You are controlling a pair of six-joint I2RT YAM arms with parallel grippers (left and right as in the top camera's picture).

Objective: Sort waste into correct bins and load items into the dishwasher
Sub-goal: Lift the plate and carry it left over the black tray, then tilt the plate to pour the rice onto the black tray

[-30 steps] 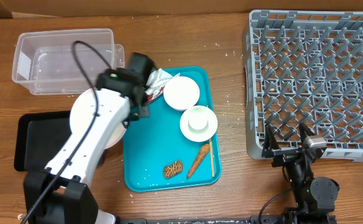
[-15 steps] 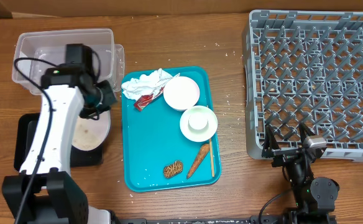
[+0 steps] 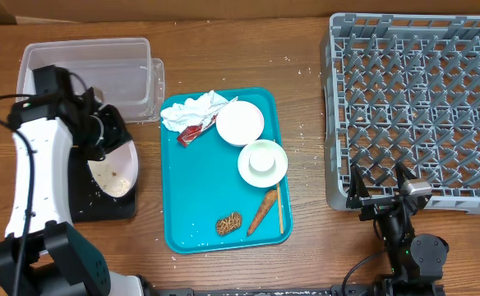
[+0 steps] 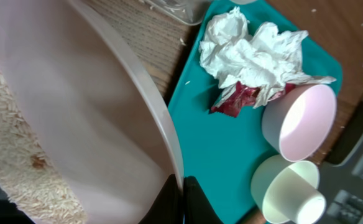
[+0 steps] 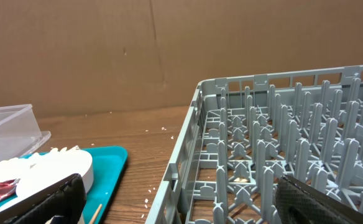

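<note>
My left gripper point(image 3: 108, 141) is shut on the rim of a white plate point(image 3: 117, 168) and holds it steeply tilted over the black bin point(image 3: 108, 210). Rice clings to the plate's face point(image 4: 13, 155), and my fingers pinch its rim point(image 4: 181, 190). The teal tray point(image 3: 215, 189) holds a crumpled napkin point(image 3: 192, 111), a red wrapper point(image 3: 189, 136), a white bowl point(image 3: 240, 123), an upturned cup point(image 3: 263, 162), a carrot piece point(image 3: 262, 211), a cookie point(image 3: 228, 223) and a wooden stick point(image 3: 280, 210). My right gripper point(image 3: 381, 193) is open and empty at the grey dishwasher rack's point(image 3: 421, 107) front-left corner.
A clear plastic tub point(image 3: 92, 74) stands behind the black bin, close to my left arm. The rack point(image 5: 281, 155) fills the right wrist view, with the tray's corner point(image 5: 107, 162) to its left. Crumbs lie on the wooden table.
My left arm has swung the plate left from beside the tray to over the black bin and tilted it up on edge. The right arm has not moved.
</note>
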